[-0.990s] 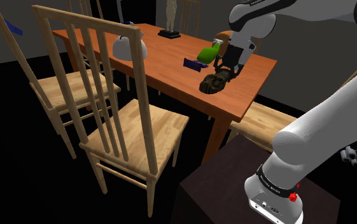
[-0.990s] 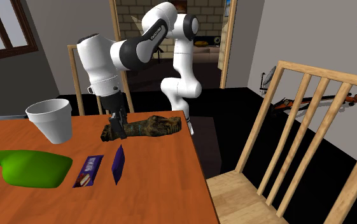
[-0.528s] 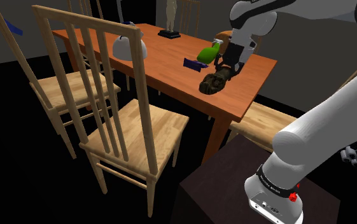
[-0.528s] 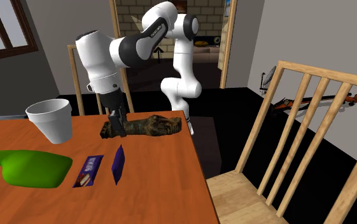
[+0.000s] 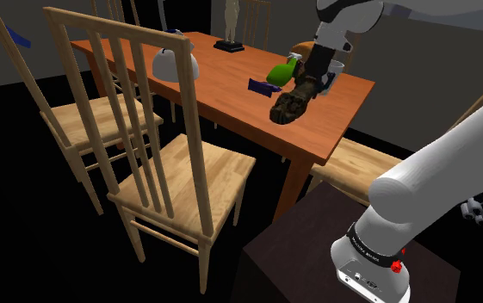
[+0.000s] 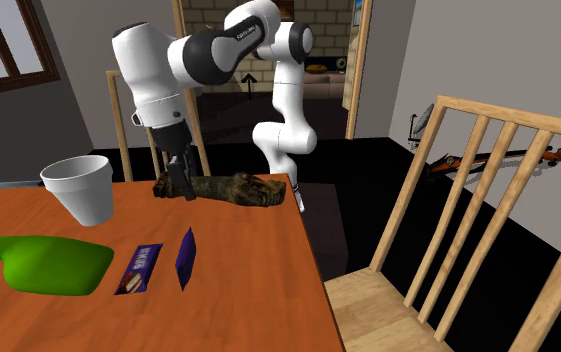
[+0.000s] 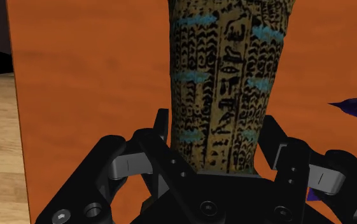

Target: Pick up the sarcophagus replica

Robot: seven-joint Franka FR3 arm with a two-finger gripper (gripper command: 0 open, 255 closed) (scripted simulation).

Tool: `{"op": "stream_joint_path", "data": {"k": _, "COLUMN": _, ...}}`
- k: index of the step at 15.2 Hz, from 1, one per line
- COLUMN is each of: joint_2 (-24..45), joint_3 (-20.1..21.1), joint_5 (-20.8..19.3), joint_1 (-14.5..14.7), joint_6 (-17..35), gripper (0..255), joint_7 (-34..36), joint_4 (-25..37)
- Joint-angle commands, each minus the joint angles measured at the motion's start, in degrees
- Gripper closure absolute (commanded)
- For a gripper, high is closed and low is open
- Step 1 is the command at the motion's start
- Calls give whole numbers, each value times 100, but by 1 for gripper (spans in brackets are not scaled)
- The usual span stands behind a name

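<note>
Pinching one end of the long, dark brown-and-gold sarcophagus replica [image 7: 228,83] covered in black hieroglyphs and blue bands, the fingers of the all-black two-finger claw [image 7: 216,137] pressed against both its sides. Held tilted over the orange-brown wooden worktop [image 6: 248,285], just beside the white tapered cup [image 6: 81,187] on the second exterior view's right, gripped end nearer the cup and raised, far end lower, further from the cup, by the worktop's edge. Nearer the camera than the cup, a green bottle [image 6: 43,262] on its side, a purple bar wrapper [image 6: 140,268] and a darker purple packet [image 6: 185,258].
</note>
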Motion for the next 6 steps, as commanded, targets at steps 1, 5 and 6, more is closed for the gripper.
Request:
{"op": "stream_joint_path", "data": {"k": 1, "joint_2": -21, "joint_3": 5, "joint_5": -6, "joint_1": 3, "joint_6": -154, "gripper": 255, "joint_7": 32, "joint_4": 139}}
{"op": "stream_joint_path", "data": {"k": 5, "joint_2": -39, "joint_3": 6, "joint_5": -16, "joint_1": 3, "joint_6": -393, "gripper": 255, "joint_7": 72, "joint_4": 362}}
{"op": "stream_joint_path", "data": {"k": 6, "joint_2": -39, "joint_3": 6, "joint_5": -16, "joint_1": 3, "joint_6": -393, "gripper": 255, "joint_7": 72, "joint_4": 363}}
